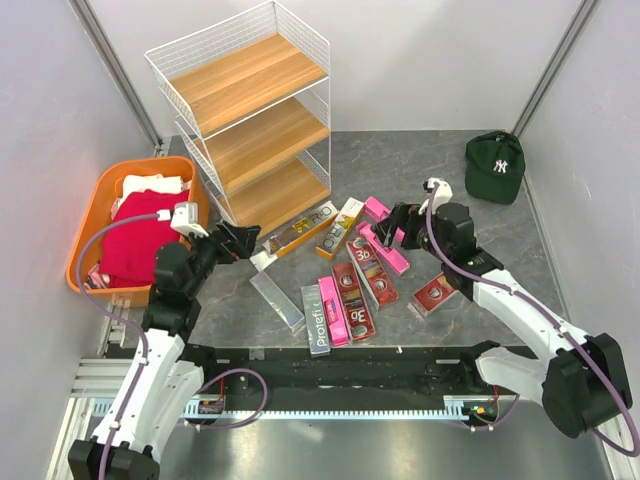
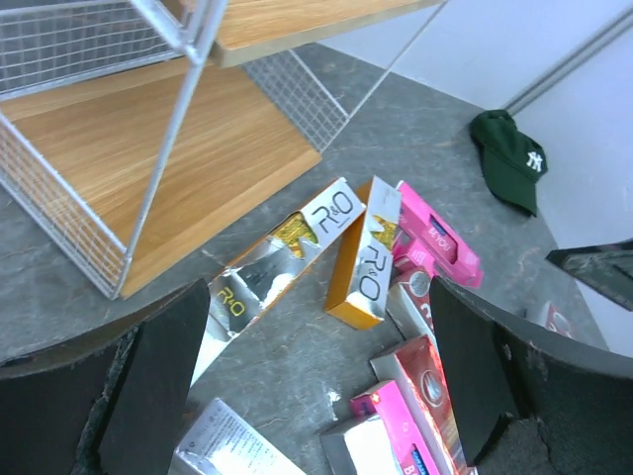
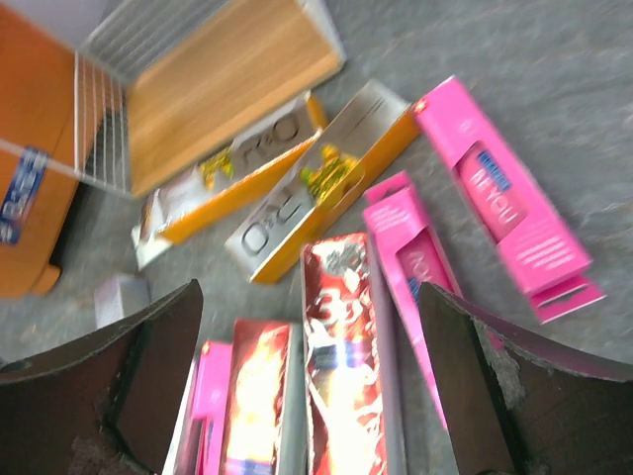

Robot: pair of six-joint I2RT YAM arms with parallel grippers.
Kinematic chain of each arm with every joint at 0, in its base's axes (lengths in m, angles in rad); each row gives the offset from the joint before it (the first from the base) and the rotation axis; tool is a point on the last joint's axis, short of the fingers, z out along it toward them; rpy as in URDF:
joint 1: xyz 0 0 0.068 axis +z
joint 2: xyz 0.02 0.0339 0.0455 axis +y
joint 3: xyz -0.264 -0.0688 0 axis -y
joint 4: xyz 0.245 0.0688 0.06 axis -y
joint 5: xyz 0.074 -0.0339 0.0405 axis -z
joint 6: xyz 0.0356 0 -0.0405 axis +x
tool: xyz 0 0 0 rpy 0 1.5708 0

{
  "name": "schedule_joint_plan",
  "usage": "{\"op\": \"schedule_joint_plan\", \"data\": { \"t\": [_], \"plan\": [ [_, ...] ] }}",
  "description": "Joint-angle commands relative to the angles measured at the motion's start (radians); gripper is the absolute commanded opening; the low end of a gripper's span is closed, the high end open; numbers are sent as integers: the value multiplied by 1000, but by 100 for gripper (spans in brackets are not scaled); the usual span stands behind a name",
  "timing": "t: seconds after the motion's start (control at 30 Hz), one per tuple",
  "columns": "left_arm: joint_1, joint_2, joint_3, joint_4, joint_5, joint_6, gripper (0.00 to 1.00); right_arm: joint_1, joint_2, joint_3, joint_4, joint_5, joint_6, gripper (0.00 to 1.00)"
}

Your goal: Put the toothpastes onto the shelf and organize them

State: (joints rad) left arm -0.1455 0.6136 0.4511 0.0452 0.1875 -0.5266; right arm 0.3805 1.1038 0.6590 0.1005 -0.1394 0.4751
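Observation:
Toothpaste boxes lie scattered on the grey table in front of the shelf (image 1: pixel 252 110): two gold-white ones (image 1: pixel 303 230) (image 1: pixel 340 227), pink ones (image 1: pixel 384 248), dark red ones (image 1: pixel 353 299) (image 1: pixel 434 294) and silver-grey ones (image 1: pixel 276 299). My left gripper (image 1: pixel 243 240) is open and empty, above the table by the left gold box (image 2: pixel 277 262). My right gripper (image 1: pixel 392 226) is open and empty, hovering over the pink and red boxes; a dark red box (image 3: pixel 346 366) lies between its fingers below. All three shelf boards are bare.
An orange basket (image 1: pixel 95 216) with red and white cloths stands at the left, next to the shelf. A dark green cap (image 1: pixel 494 166) lies at the back right. Grey walls close in both sides.

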Motion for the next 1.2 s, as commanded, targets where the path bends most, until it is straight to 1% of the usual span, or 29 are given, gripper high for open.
{"op": "schedule_joint_plan", "data": {
  "t": [0.0,0.07,0.1,0.17,0.27,0.3,0.37,0.4,0.47,0.5,0.57,0.6,0.63,0.7,0.77,0.87,1.03,1.17],
  "plan": [
    [3,18,15,-25,122,-29,100,41,-64,33,-96,-28,-21,98],
    [3,41,27,-36,148,-62,100,70,-84,37,-154,-3,-32,98],
    [3,52,34,-39,161,-125,100,86,-94,40,-174,6,-35,98],
    [3,57,26,-35,181,-183,100,127,-99,50,-231,21,-41,98],
    [3,45,9,-13,254,-164,100,201,-99,42,-277,47,-35,98],
    [3,35,3,-4,250,-158,100,249,-98,36,-283,73,-30,98],
    [3,21,-12,1,239,-154,100,300,-91,18,-301,109,-7,98],
    [3,25,-14,-1,240,-151,100,354,-87,11,-305,132,0,98],
    [3,49,-14,1,253,-150,100,414,-65,1,-315,196,29,98],
    [3,60,-14,7,268,-151,100,476,-56,-2,-318,217,36,96],
    [3,99,-14,16,292,-157,100,546,-13,1,-324,302,51,92],
    [3,115,-15,22,300,-162,100,610,7,4,-331,326,66,89],
    [3,126,-15,28,306,-162,100,641,27,14,-337,389,74,88],
    [3,161,-14,31,314,-162,100,710,97,25,-341,435,97,84],
    [3,179,-15,35,323,-159,100,741,172,47,-361,495,112,84],
    [3,201,-20,35,332,-158,100,787,232,79,-400,570,140,83],
    [3,210,-32,35,333,-144,100,799,222,87,-417,603,158,78],
    [3,225,-37,38,337,-135,100,799,200,83,-418,610,158,77]
  ]
}}
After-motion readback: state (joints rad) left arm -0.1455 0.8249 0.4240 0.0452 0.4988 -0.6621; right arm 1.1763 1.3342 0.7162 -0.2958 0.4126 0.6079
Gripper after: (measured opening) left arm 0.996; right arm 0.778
